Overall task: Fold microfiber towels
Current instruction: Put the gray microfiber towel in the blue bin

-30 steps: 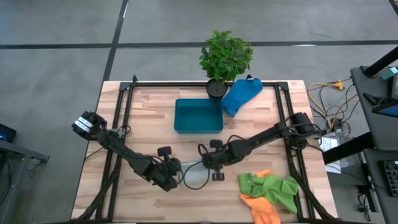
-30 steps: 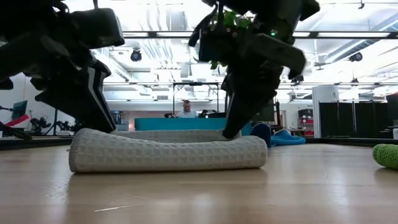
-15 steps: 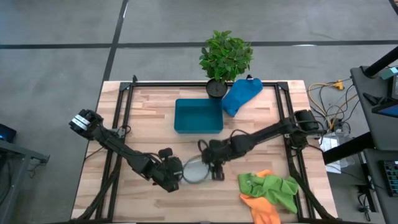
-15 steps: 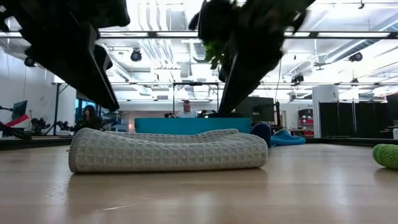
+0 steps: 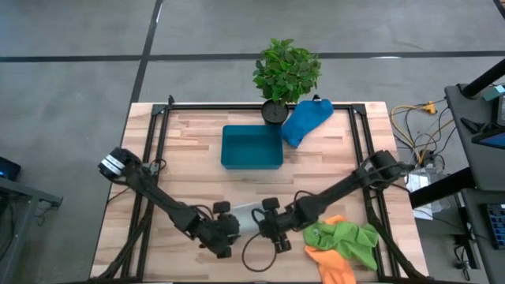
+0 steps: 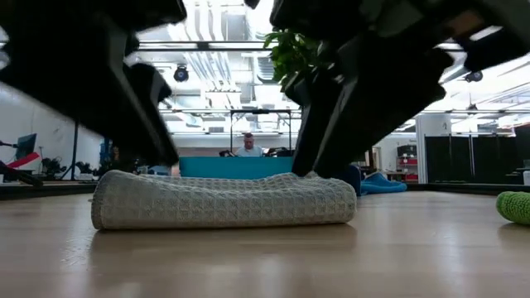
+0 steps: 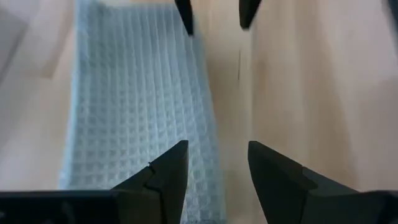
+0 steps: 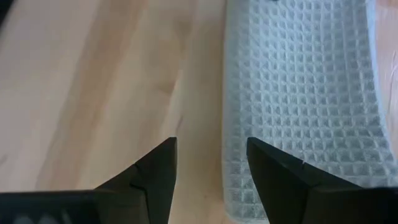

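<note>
A grey-white microfiber towel [image 5: 247, 218] lies folded into a long flat strip [image 6: 224, 201] near the table's front edge, resting on its underside. My left gripper [image 7: 214, 167] hovers open at the strip's left end, its fingers over the towel's long edge [image 7: 205, 143] and the bare wood. My right gripper [image 8: 211, 160] hovers open at the right end, beside the towel [image 8: 298, 93]. A blue towel [image 5: 306, 120] lies bunched at the far edge. A green towel [image 5: 346, 238] lies crumpled on an orange one [image 5: 331, 265] at the near right.
A blue rectangular tray [image 5: 252, 147] stands mid-table toward the far side, with a potted plant [image 5: 286, 72] behind it. Bare wood lies left of the tray and along the left side. People sit in the room beyond the table [image 6: 247, 146].
Both grippers have let go of the grey-white towel, risen off it and drawn back toward the table's near edge. The towel's upper layer has settled flat, and the folded strip has stayed where it was.
</note>
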`<state>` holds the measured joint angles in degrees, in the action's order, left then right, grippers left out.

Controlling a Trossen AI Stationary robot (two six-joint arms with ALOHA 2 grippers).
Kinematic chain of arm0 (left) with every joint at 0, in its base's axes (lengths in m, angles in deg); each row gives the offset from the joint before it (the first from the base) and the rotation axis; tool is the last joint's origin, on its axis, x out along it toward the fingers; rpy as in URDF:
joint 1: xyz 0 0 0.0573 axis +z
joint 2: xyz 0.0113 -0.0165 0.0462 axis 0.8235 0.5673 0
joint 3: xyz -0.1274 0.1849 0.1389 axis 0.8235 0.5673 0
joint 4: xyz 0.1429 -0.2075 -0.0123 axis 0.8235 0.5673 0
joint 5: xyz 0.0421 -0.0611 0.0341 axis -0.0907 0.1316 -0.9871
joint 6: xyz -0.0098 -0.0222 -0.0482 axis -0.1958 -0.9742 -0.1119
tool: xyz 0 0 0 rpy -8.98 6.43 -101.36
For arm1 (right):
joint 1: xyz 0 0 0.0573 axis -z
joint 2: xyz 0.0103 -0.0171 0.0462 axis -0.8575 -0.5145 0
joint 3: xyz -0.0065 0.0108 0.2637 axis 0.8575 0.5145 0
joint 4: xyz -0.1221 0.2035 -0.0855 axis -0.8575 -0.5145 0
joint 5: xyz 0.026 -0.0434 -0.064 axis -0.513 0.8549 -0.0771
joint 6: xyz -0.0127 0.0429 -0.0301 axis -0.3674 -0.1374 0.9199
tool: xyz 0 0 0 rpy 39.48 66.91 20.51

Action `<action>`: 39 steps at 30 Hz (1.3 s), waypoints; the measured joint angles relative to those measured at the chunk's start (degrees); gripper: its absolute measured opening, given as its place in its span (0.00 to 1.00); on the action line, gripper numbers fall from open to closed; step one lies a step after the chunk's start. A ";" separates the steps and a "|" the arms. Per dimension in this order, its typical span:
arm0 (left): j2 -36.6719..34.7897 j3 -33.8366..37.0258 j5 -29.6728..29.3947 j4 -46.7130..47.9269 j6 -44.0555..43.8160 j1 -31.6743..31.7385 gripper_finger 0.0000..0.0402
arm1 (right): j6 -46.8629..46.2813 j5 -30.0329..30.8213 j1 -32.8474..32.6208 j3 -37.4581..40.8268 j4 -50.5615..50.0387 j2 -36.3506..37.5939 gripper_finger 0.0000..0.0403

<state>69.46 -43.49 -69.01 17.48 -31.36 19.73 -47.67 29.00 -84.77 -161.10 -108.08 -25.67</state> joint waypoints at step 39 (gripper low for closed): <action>-2.71 -13.22 -2.30 29.34 4.40 0.01 0.00 | 3.55 2.34 2.95 -5.53 -14.03 6.52 0.03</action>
<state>66.75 -56.71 -71.32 46.82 -26.96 19.74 -44.11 31.34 -81.81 -166.63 -122.11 -19.15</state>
